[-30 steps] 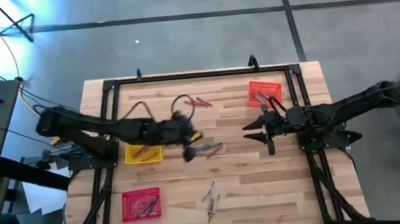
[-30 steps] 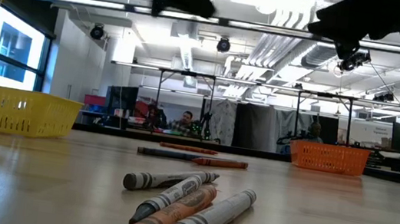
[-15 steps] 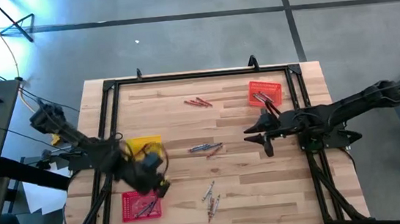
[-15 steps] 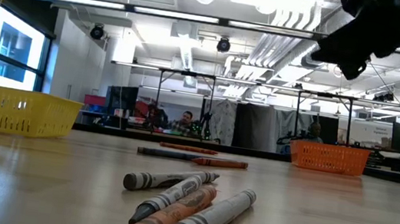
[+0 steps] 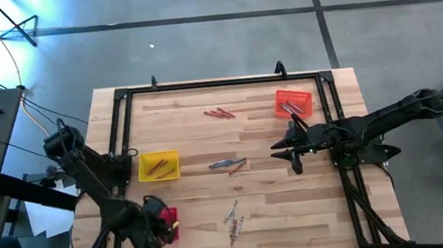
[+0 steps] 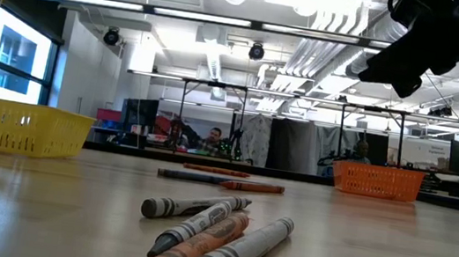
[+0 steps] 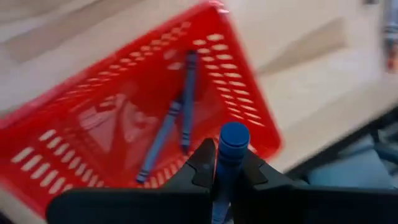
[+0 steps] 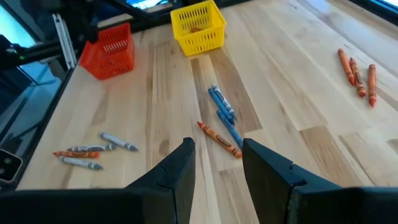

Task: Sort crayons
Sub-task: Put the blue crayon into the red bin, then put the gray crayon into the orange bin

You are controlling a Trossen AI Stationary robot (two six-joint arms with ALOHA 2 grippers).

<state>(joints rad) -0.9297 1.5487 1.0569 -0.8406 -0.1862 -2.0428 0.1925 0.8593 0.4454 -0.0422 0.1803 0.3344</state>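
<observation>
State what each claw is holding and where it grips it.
The left claw pinches a blue crayon just below its flat end, over the red tray. The right claw is open and holds nothing.

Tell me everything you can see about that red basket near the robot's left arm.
The red tray is a small square plastic basket whose floor and low walls are pierced with rows of slots. It sits flat on the wooden table near its front left corner, below the yellow tray in the overhead view. Two blue crayons lie inside, side by side at a narrow angle. The left claw hovers over it, shut on another blue crayon held upright, partly hiding the tray from above.
</observation>
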